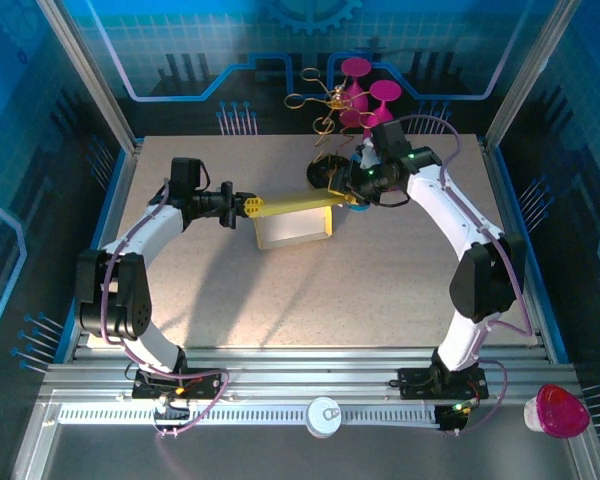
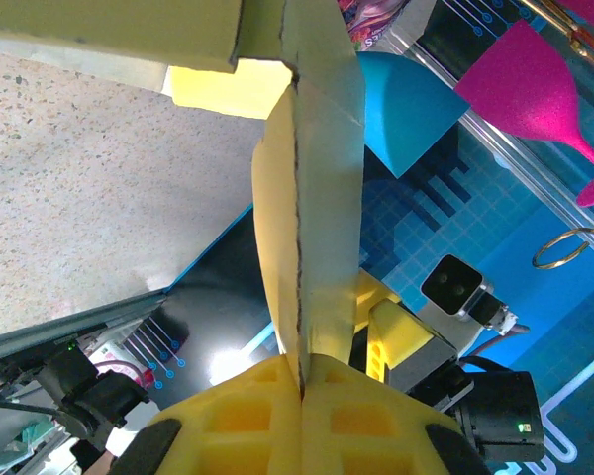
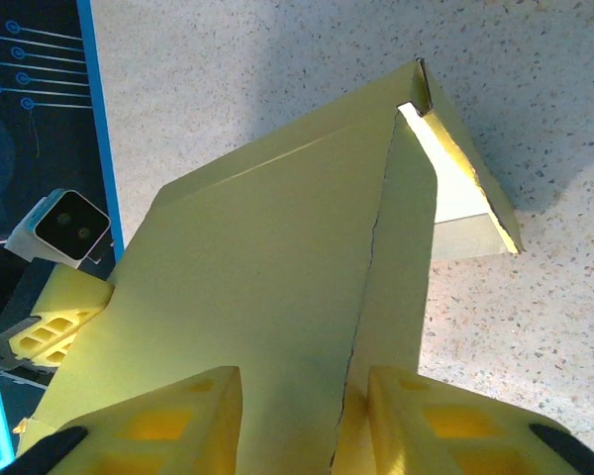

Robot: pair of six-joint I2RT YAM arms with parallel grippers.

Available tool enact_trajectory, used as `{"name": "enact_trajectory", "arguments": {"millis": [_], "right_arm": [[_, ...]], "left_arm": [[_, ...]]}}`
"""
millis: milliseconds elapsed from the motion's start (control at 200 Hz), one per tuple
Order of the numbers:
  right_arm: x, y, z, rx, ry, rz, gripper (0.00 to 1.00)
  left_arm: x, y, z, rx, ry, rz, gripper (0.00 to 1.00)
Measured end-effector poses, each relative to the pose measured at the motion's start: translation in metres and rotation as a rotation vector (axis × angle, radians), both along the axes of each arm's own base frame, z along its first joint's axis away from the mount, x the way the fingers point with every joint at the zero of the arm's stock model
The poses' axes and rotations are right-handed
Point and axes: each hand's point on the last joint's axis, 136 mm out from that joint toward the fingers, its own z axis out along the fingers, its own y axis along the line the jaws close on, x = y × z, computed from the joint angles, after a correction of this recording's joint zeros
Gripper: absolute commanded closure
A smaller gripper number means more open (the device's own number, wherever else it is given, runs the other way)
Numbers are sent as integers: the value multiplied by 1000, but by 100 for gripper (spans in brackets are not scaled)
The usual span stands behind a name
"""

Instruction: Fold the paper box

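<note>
The paper box [image 1: 292, 228] is held up above mid-table, its white inside up, with a long yellow flap raised along its far edge. My left gripper [image 1: 252, 207] is shut on the left end of that flap. In the left wrist view the thin cardboard edge [image 2: 312, 198] runs straight into the closed yellow fingertips [image 2: 302, 381]. My right gripper [image 1: 355, 200] is at the flap's right end. In the right wrist view its fingers stand apart, and the yellow panel [image 3: 267, 277] lies flat across the gap between them [image 3: 297, 416]. The right finger touches a narrow folded strip.
Pink goblets [image 1: 370, 95] and a gold wire stand [image 1: 325, 100] sit near the table's far edge, close behind the right gripper. A pink-topped item [image 1: 557, 410] and a white round item [image 1: 323, 416] rest on the near rail. Metal frame posts flank the table.
</note>
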Motion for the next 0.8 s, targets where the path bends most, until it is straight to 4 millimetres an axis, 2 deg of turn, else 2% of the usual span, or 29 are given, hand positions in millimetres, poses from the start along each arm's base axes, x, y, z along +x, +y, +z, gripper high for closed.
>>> {"name": "enact_trajectory", "arguments": {"millis": [340, 430, 630, 800], "right_arm": [[-1, 3, -8, 2, 20, -6, 73], [-1, 5, -13, 0, 24, -8, 78], [-2, 7, -33, -32, 48, -15, 80], [-4, 13, -48, -69, 60, -11, 81]], "left_arm": [[2, 4, -1, 10, -19, 2, 100], [3, 5, -7, 18, -23, -4, 100], [5, 9, -25, 35, -6, -14, 100], [3, 13, -40, 64, 9, -22, 87]]}}
